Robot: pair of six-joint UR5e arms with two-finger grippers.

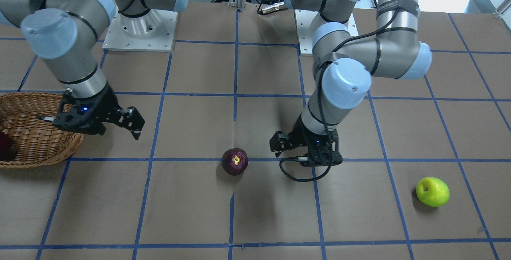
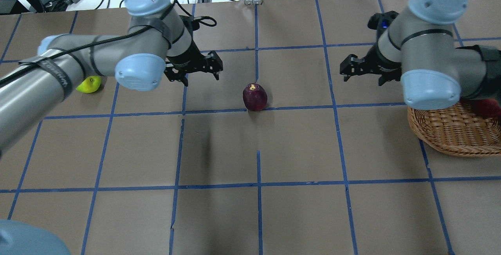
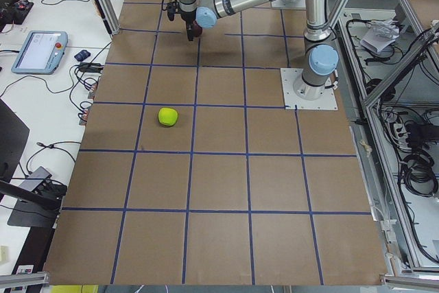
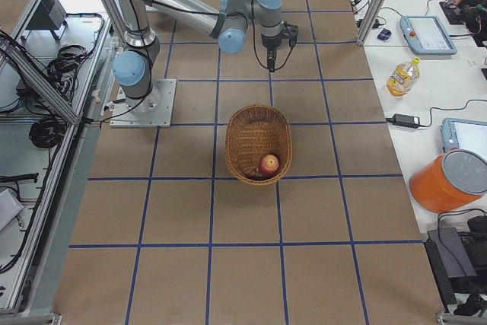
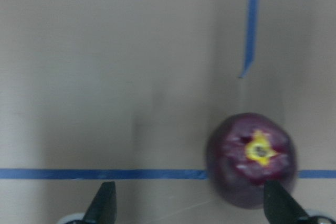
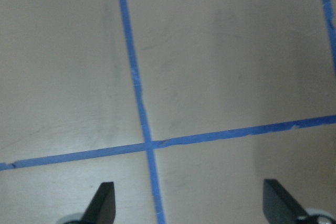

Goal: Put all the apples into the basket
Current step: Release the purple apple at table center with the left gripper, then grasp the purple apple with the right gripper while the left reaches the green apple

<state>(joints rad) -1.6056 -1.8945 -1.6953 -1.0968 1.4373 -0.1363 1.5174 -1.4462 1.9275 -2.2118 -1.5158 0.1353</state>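
Left gripper (image 2: pixel 200 77), fingers (image 5: pixel 105 205) wide, empty, above surface (image 2: pixel 297 149). Maroon apple (image 2: pixel 255 96) lies right of finger gap, by right fingertip. Left arm nearer. Right gripper (image 2: pixel 362 78) wide, empty, beside basket (image 2: pixel 450 137). Red apple (image 4: pixel 268 164) inside basket, green apple (image 1: pixel 432 191) far left.

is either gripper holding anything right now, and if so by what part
Nothing is held. The left gripper is open, with the maroon apple lying free on the table near it; the right gripper is open and empty.
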